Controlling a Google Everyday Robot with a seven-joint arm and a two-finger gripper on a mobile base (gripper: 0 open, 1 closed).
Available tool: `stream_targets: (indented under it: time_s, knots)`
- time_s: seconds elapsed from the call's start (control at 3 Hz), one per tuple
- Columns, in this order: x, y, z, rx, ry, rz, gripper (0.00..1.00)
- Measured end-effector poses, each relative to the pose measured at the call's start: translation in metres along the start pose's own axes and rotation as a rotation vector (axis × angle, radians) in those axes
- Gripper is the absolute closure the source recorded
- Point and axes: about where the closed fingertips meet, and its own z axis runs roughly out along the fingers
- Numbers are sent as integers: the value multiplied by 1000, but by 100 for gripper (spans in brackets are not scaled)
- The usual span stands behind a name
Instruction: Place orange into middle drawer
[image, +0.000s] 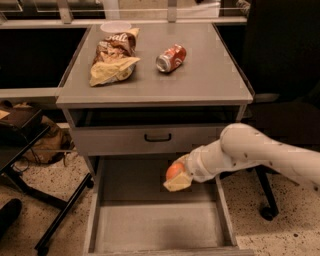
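The orange (174, 170) is round and bright, held in my gripper (177, 178) at the end of the white arm coming in from the right. The gripper is shut on the orange and holds it above the floor of the middle drawer (150, 227), over its back right part. The drawer is pulled out wide, a shallow grey tray with low side walls.
A grey drawer front with a black handle (158, 137) is above the open drawer. On the cabinet top lie a red soda can (171, 58) on its side, a chip bag (114, 61) and a white cup (115, 26). A black office chair (280, 100) stands to the right.
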Motion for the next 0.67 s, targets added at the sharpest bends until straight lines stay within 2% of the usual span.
stream_targets:
  time_s: [0.33, 0.67]
  knots:
    - [31, 28, 44, -67, 22, 92, 100]
    - [43, 40, 67, -97, 21, 141, 100]
